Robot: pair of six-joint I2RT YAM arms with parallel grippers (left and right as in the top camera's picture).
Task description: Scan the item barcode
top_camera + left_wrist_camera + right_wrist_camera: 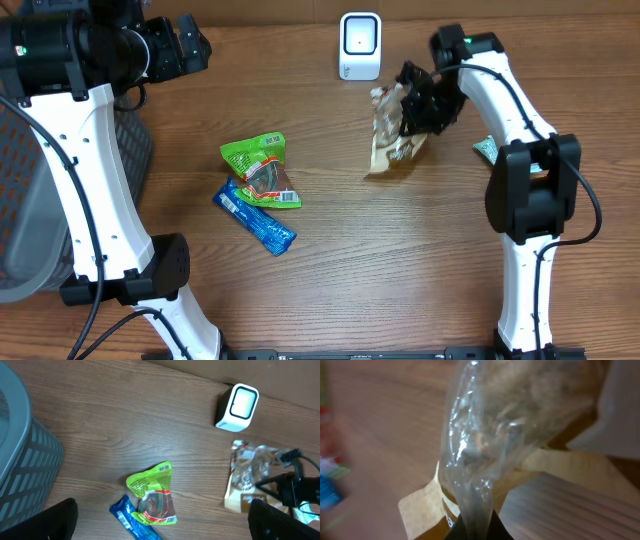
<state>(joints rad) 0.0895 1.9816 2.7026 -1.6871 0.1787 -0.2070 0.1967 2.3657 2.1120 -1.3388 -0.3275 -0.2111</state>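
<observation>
Step in hand: grasp. The right gripper [412, 103] is clamped on the clear-topped brown snack bag [385, 150], near right of the white scanner [360, 45]. The left gripper [188, 45] stands wide open and empty. The next move likely calls for lifting the bag and turning its barcode toward the scanner.

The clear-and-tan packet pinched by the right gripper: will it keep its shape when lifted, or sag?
Probably floppy: the packet is thin crinkled film, bunched where the right gripper pinches it, so it may dangle and twist. It looks light for its size. The glossy film could slip in the grip.
</observation>
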